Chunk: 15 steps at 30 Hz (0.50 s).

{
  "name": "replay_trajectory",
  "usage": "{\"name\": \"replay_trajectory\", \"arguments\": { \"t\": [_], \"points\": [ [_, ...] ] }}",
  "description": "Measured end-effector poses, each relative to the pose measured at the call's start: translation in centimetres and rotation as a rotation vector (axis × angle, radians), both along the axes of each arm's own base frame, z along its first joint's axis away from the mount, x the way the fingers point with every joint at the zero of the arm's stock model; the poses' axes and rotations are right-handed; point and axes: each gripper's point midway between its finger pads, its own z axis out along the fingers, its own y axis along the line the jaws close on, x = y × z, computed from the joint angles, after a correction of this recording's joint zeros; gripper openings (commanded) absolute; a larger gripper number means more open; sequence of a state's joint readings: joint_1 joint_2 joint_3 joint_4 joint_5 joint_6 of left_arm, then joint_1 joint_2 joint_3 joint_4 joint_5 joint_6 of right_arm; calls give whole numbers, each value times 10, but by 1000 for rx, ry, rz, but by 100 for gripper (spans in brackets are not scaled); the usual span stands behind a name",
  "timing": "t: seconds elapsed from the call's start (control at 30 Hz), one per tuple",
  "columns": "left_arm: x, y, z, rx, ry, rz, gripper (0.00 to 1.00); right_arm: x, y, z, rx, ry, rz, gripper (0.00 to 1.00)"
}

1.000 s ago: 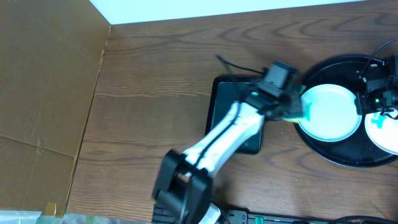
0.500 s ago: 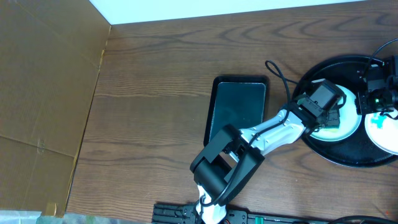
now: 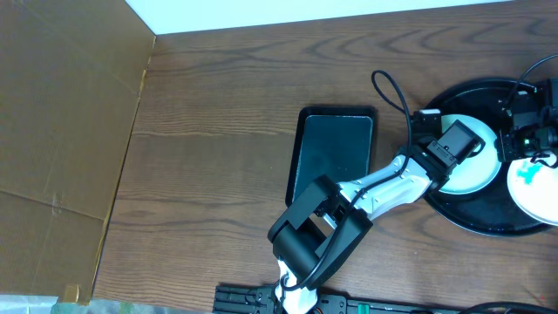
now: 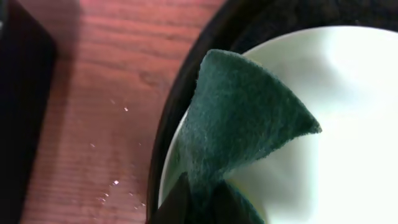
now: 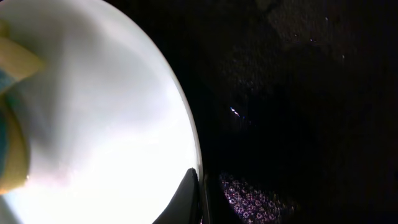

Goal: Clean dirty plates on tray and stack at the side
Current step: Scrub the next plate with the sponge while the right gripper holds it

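Setting: You look down on a brown wooden table (image 3: 218,131). A brown cardboard sheet (image 3: 61,113) covers the left of the overhead frame.
Large round black tray (image 3: 462,214): It sits at the right edge of the overhead frame, and the border cuts off part of its raised rim.
Round white plate with a pale cyan rim (image 3: 478,174): It lies on the round tray, left of the tray's centre. The left arm's wrist hangs over its upper left part.
Second white plate (image 3: 534,192): It lies at the lower right of the overhead frame, just beside the first plate. It carries a small teal smear (image 3: 526,173).
Left arm (image 3: 375,187): White and black, it runs on a diagonal from the bottom centre of the overhead frame up to the first plate.
Left gripper (image 4: 200,202): At the bottom of the left wrist frame its fingers are pinched closed on a folded dark green sponge (image 4: 242,130).
Dark green sponge: Its free pointed flap reaches up and to the right, over the plate's left edge beside the tray rim.
Right gripper (image 5: 199,199): At the bottom of the right wrist frame one dark finger lies against the plate's rim. The other finger is lost against the black tray, so you cannot tell how wide the jaws stand.
Blurred yellow and teal shape (image 5: 12,124): It overlaps the plate at the left edge of the right wrist frame. You cannot tell what it is.
Small rectangular black tray (image 3: 336,153): It lies at the centre of the overhead frame, left of the round tray and apart from it.
Black cable (image 3: 390,94): It loops above the left wrist, between the two trays.
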<state>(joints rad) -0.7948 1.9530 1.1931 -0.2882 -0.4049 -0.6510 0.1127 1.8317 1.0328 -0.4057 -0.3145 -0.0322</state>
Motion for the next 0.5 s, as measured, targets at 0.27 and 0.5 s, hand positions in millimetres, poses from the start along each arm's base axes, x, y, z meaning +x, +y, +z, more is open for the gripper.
{"name": "replay_trajectory", "arguments": {
  "t": [0.27, 0.5],
  "points": [
    [14, -20, 23, -144, -50, -3, 7, 0, -1, 0, -4, -1, -2, 1],
    [14, -48, 30, -380, -6, 63, 7, 1, -1, 0, -7, -2, -3, 1]
  ]
}}
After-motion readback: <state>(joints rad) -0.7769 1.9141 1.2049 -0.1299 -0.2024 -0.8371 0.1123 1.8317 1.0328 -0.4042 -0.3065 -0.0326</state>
